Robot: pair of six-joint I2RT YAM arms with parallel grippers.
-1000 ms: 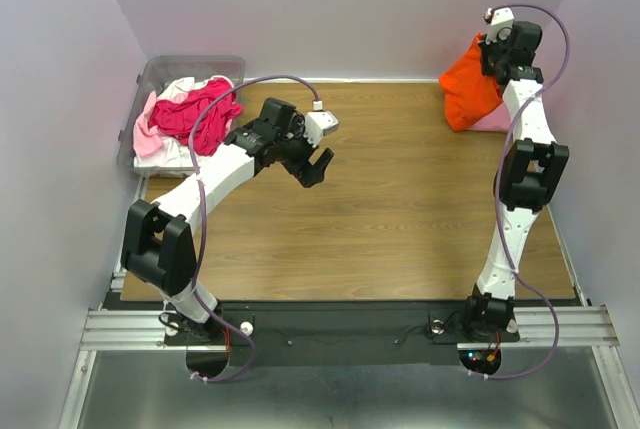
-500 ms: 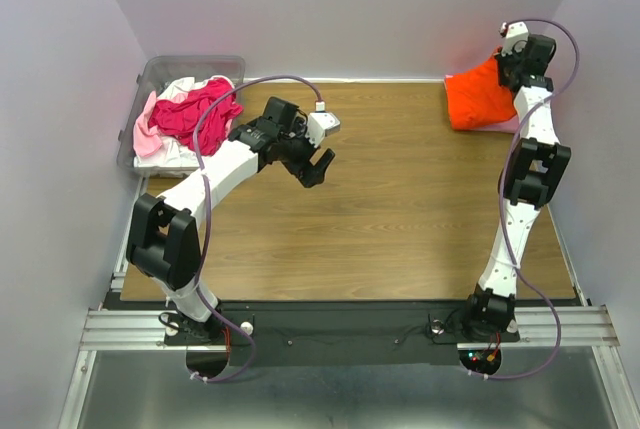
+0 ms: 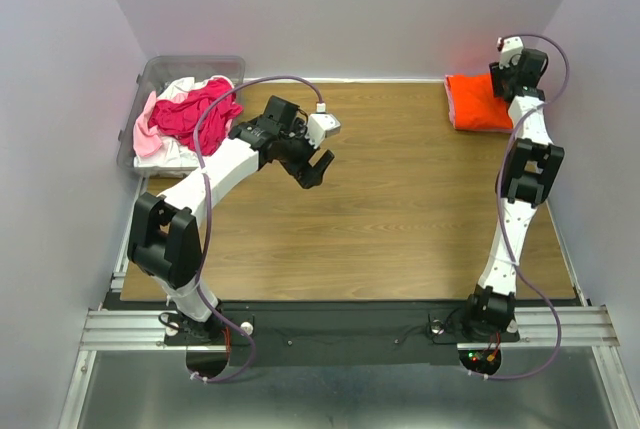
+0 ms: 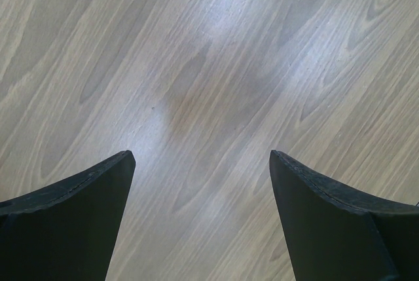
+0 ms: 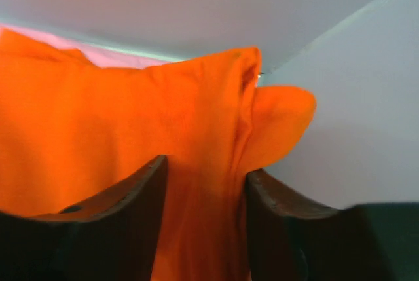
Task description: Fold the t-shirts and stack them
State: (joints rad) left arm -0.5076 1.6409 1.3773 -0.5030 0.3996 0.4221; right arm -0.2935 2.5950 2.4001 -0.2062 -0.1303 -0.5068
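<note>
At the far left corner a clear plastic bin (image 3: 158,67) sits on the table's corner, against the left wall. It holds a loose heap: a magenta t-shirt (image 3: 195,114) on top, a pale pink t-shirt (image 3: 146,135) lying inside the bin's left rim, and white cloth (image 3: 178,156) showing beneath them at the near side.

Just right of the bin, the left arm reaches over the wooden table (image 3: 400,209). The left gripper (image 3: 318,167) hangs above bare wood with its fingers spread wide and nothing between them. Its wrist camera shows only wood grain between the two dark fingertips (image 4: 98,183). A purple cable arcs from this arm's wrist back over the bin's heap.

Across a wide stretch of tabletop, the orange t-shirt (image 3: 478,102) lies as a compact folded shape in the far right corner, close to both walls. The right gripper (image 3: 506,77) is at the shirt's right edge, its arm stretched up along the right wall. In its wrist view the fingers are opening around a ridge of orange cloth (image 5: 209,130). A strip of light pink cloth (image 5: 118,55) shows behind the orange.
</note>
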